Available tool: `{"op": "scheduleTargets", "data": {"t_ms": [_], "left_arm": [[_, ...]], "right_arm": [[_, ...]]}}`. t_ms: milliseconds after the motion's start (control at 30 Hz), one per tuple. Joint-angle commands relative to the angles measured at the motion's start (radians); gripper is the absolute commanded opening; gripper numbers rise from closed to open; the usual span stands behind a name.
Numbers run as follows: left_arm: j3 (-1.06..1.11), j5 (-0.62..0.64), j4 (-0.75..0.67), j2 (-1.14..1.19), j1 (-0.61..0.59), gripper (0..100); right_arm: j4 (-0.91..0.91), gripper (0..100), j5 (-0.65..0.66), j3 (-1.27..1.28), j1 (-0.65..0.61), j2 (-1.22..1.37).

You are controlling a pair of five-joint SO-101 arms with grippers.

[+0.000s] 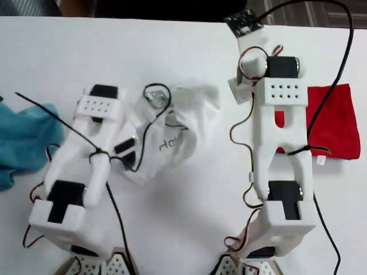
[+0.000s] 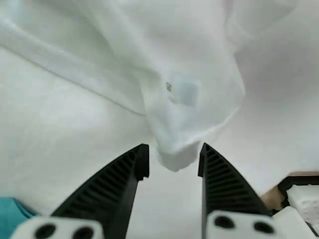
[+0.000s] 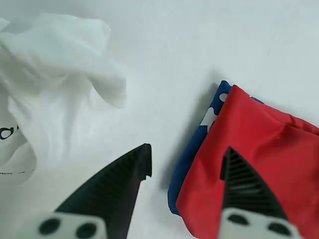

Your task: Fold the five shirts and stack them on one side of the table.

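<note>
White shirt (image 1: 183,120) crumpled mid-table between the arms, unfolded. Left gripper (image 2: 174,147): fingers apart, a bunched corner between them, not pinched. Right gripper (image 3: 188,149): spread, empty, over the edge of the folded red shirt (image 3: 269,144), which lies on a blue shirt (image 3: 185,174). Teal shirt (image 1: 23,140) waits far left. Likely step: grasping the white shirt. Next: close on that corner, draw it flat.

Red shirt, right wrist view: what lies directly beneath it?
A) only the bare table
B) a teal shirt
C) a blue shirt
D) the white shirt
C: a blue shirt with white marks peeks out from under the edge of the folded red shirt.
</note>
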Motion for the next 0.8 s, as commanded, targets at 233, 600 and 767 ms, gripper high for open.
{"op": "scheduleTargets", "data": {"t_ms": [233,600,767], "left_arm": [[-0.041,-0.005,-0.011,0.112,0.008,18],[-0.074,-0.005,-0.011,0.123,0.009,3],[-0.081,-0.012,-0.006,0.112,0.0,3]], "right_arm": [[0.008,23.4,0.009,0.0,0.012,-0.061],[0.001,23.4,0.009,0.069,0.01,-0.062],[0.001,23.4,0.009,0.069,0.01,-0.065]]}}
